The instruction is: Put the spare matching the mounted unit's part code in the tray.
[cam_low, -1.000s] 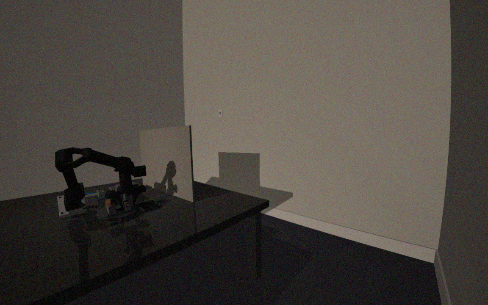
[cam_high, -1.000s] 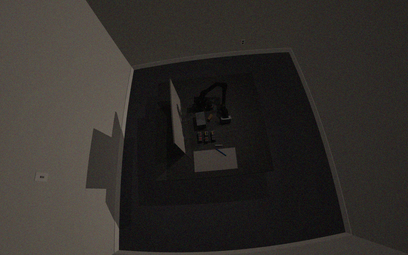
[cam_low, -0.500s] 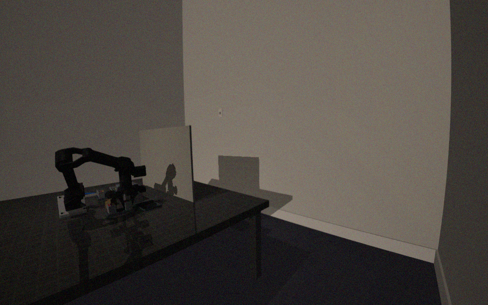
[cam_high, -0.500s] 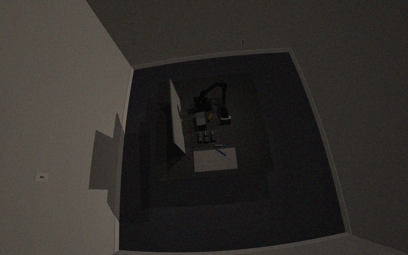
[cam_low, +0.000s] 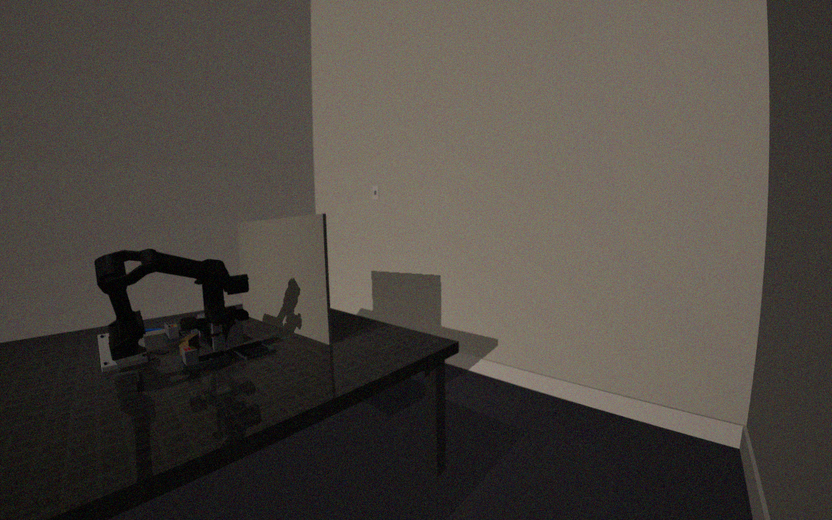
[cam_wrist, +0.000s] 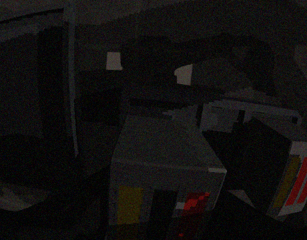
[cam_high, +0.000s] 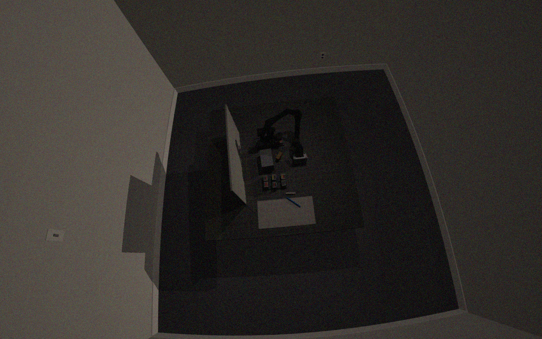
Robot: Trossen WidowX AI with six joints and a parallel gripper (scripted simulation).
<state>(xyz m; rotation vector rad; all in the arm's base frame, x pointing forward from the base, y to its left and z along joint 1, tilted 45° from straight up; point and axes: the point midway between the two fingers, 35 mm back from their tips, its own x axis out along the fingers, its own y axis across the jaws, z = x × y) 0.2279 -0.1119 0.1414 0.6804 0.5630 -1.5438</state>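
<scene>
My gripper [cam_low: 214, 328] is shut on a grey block [cam_low: 215, 340] [cam_wrist: 167, 143] and holds it above the table. In the wrist view the block's front shows a yellow, a black and a red bar, partly in shadow. Another block [cam_wrist: 280, 180] on the right has one yellow and two red bars. A block with orange and red marks [cam_low: 188, 354] stands beside the gripper. The dark tray [cam_low: 268, 349] lies between the gripper and the mirror. A pale grey box [cam_high: 266, 157] stands near the arm; I cannot tell whether it is the mounted unit. The printed code is not readable.
The upright mirror [cam_high: 235, 160] [cam_low: 286, 278] stands along one side. Several small marked blocks [cam_high: 274, 177] stand in rows. A yellow object [cam_high: 279, 156] lies by the grey box. A pale sheet [cam_high: 283, 217] bears a blue pen [cam_high: 293, 202], with a small white stick [cam_high: 290, 193] nearby.
</scene>
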